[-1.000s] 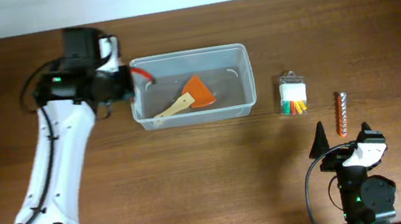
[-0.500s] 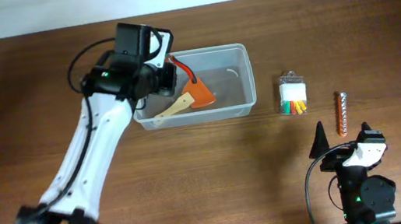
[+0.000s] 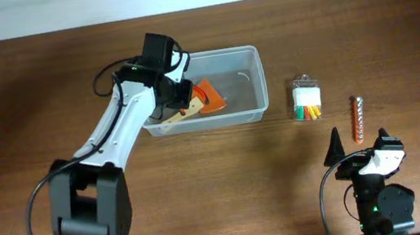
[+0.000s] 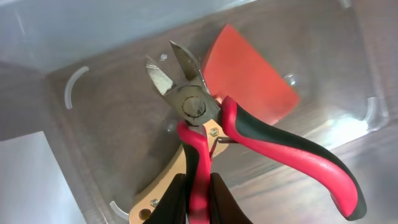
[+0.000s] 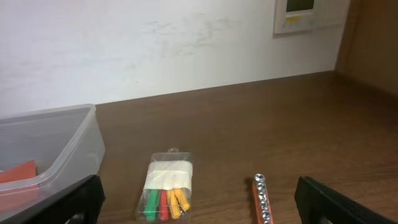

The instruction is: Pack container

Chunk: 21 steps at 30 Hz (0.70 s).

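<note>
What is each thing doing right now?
container, open, no lid.
spatula, lying flat in the container.
pliers, held over the container, blades slightly apart.
left pincer, shut on the pliers.
right pincer, open, empty.
packet, lying on the table.
metal strip, lying on the table.

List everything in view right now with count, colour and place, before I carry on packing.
container: one, clear, upper middle of the table
spatula: one, orange blade and wooden handle, lying in the container
cutters: one, red and black handles, held above the spatula
packet: one, clear with coloured pieces, right of the container
bit strip: one, orange with metal pieces, right of the packet
table: one, brown wood
wall panel: one, white, on the back wall
left end effector: shut on one cutters handle, over the container's left end
right end effector: open, empty, near the bit strip
</note>
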### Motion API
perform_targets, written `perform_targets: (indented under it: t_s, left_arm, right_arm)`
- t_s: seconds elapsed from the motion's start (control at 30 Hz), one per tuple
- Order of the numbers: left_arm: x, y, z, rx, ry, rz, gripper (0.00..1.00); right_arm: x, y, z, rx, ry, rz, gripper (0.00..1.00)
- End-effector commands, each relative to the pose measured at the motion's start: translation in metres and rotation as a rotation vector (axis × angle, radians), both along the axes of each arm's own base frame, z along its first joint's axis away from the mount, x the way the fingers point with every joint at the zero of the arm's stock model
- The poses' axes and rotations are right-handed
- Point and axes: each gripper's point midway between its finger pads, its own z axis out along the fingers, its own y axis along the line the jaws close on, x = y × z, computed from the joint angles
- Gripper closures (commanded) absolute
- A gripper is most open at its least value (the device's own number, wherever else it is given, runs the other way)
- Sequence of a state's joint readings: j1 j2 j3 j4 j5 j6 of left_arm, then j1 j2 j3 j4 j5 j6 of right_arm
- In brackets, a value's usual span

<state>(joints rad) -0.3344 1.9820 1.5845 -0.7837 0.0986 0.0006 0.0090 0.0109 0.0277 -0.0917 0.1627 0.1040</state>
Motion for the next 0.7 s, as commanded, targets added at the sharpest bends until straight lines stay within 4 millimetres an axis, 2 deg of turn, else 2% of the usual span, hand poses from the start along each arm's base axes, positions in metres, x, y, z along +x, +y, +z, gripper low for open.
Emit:
perform_targets:
  t_s: [0.0,0.1,0.17,0.23,0.33,0.4,0.47,0.53,0.57,0.6,0.67]
  left_arm:
    - [0.004,0.002,-0.001,0.021,-0.003,-0.008,0.94]
    - [0.003,0.003,-0.002,0.023,0.001,-0.007,0.77]
    - [0.003,0.002,-0.002,0.022,0.001,-0.007,0.53]
    - [0.003,0.002,-0.002,0.022,0.001,-0.007,0.47]
    - [0.003,0.001,-0.001,0.014,0.001,-0.009,0.45]
    - [0.004,-0.003,0.006,-0.009,-0.004,-0.017,0.45]
    - [0.007,-0.005,0.022,-0.022,-0.026,-0.016,0.45]
    - [0.014,-0.005,0.046,-0.032,-0.066,-0.011,0.45]
    - [0.02,-0.002,0.065,-0.029,-0.102,0.0,0.45]
    - [0.026,0.004,0.08,-0.02,-0.133,0.027,0.45]
    - [0.041,0.03,0.117,0.022,-0.215,0.159,0.42]
  right_arm:
    - [0.0,-0.001,-0.003,-0.003,0.003,-0.001,0.01]
    - [0.0,-0.001,-0.003,-0.003,0.003,-0.001,0.01]
    - [0.0,-0.001,-0.003,-0.003,0.003,-0.002,0.01]
    - [0.0,-0.001,-0.003,-0.003,0.003,-0.002,0.01]
    - [0.0,-0.001,-0.003,-0.003,0.003,-0.001,0.01]
    - [0.0,-0.001,-0.003,-0.003,0.003,-0.002,0.01]
    - [0.0,-0.001,-0.003,-0.003,0.003,-0.001,0.01]
    - [0.0,-0.001,-0.003,-0.003,0.003,-0.002,0.01]
    - [0.0,-0.001,-0.003,-0.003,0.003,-0.002,0.01]
    - [0.0,-0.001,-0.003,-0.003,0.003,-0.001,0.01]
    - [0.0,-0.001,-0.003,-0.003,0.003,-0.001,0.01]
